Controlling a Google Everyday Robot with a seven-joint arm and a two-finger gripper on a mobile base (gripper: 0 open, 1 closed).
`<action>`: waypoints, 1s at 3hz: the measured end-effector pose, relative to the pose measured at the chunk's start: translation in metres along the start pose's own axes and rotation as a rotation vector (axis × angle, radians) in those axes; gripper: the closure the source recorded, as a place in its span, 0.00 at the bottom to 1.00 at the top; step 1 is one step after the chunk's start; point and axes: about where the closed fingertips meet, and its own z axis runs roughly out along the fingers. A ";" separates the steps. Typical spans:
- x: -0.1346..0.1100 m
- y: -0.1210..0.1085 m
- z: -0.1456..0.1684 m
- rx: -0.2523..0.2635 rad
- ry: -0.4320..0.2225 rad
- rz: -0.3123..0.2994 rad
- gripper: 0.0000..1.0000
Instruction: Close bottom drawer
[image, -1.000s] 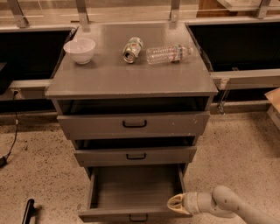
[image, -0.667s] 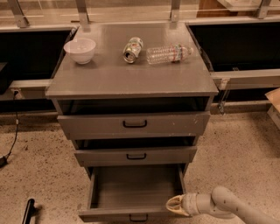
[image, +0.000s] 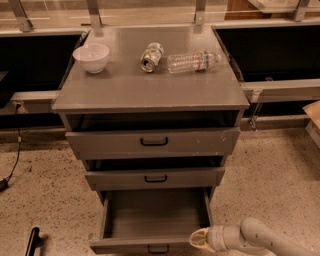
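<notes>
The bottom drawer (image: 155, 220) stands pulled well out at the foot of the cabinet, its plain grey inside bare and its small black handle (image: 158, 248) at the centre of the front panel; the gripper (image: 198, 239) sits just beside the right end of that panel, touching or nearly touching it, with its fingers seemingly drawn together and holding nothing. The chief risk is that a push given so far from the drawer's centre would skew it on its runners, so that it jams partway; the rounded tip could also slide off the panel's right corner and slip past the drawer's side, leaving it open. Directly above the bottom drawer, the middle drawer (image: 155, 178) and top drawer (image: 152, 142) each stand slightly out; a hard shove might jolt them. Higher above the drawer, the tabletop (image: 150, 92) carries a bowl (image: 91, 56), a can (image: 151, 56) and a bottle (image: 192, 61), both lying on their sides; a knock to the cabinet could set them rolling.
</notes>
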 end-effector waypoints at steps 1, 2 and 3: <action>-0.001 0.028 0.003 -0.014 0.052 -0.008 1.00; -0.003 0.036 0.008 -0.024 0.051 -0.007 1.00; 0.013 0.032 0.024 -0.020 0.025 0.043 1.00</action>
